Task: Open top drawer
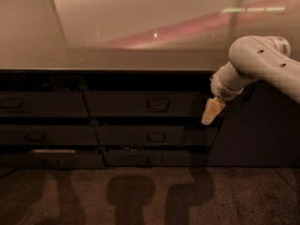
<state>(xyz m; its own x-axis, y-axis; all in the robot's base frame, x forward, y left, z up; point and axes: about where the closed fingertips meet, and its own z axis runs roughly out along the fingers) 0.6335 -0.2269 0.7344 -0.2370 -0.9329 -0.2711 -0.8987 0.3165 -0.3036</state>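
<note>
The top drawer [122,104] is the wide dark front just under the counter edge, with a small rounded pull handle [158,105] at its centre. Its front stands in line with the neighbouring front on the left. My gripper [211,112], pale yellow at the tip of the white arm [255,62], hangs pointing down in front of the drawer's right end. It is well to the right of the handle and at about the same height.
The pale counter top [140,55] overhangs the drawers. Below lie a middle drawer [154,136] and a bottom drawer [152,159]. A second column of drawers [37,104] stands at the left. A plain dark panel [253,135] fills the right. Shadows fall on the floor [131,191].
</note>
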